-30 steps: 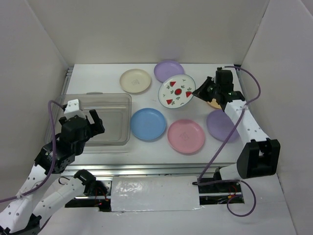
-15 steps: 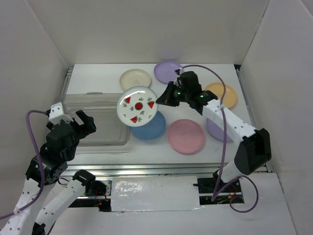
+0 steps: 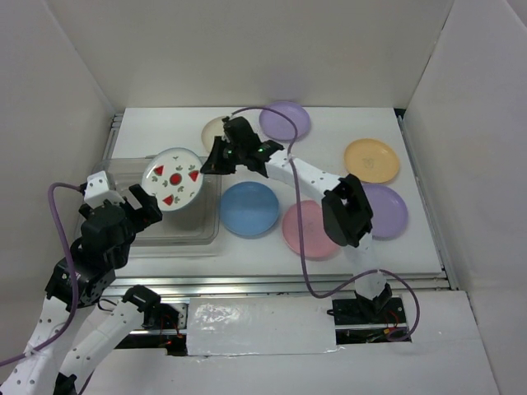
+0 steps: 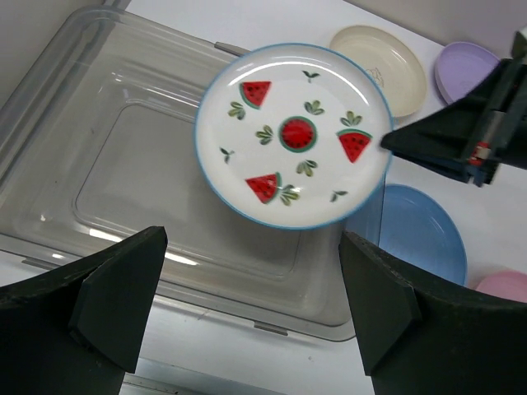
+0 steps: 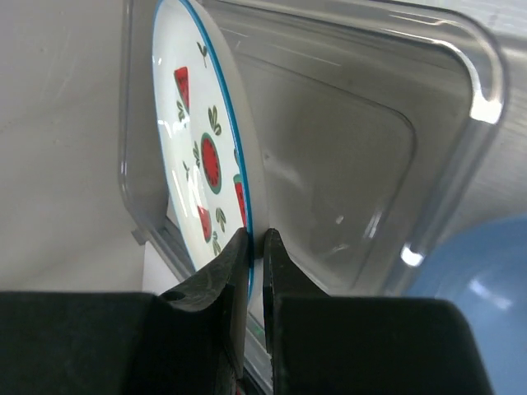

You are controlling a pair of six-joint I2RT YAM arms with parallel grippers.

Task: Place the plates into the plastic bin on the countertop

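Six plates (image 3: 249, 208) on the white countertop (image 3: 165, 132) between white walls (image 3: 247, 49)

A white plate (image 3: 174, 178) with a blue rim and red watermelon-slice prints is hanging tilted over the right part of the plastic bin (image 3: 206, 224), its printed face turning upward. The right gripper (image 3: 207, 164) is pinching its right rim. The bin, clear and shallow with rounded corners, is sitting empty at the left of the white bench (image 3: 165, 127). Six more plates are lying flat on the bench. A cream plate (image 3: 211, 132) and a lilac plate (image 3: 286, 121) are lying at the far side. A blue plate (image 3: 250, 208) is lying just right of the bin, and a pink plate (image 3: 303, 232) is close beside it. An orange plate (image 3: 371, 160) and a second lilac plate (image 3: 387, 210) are lying at the right.
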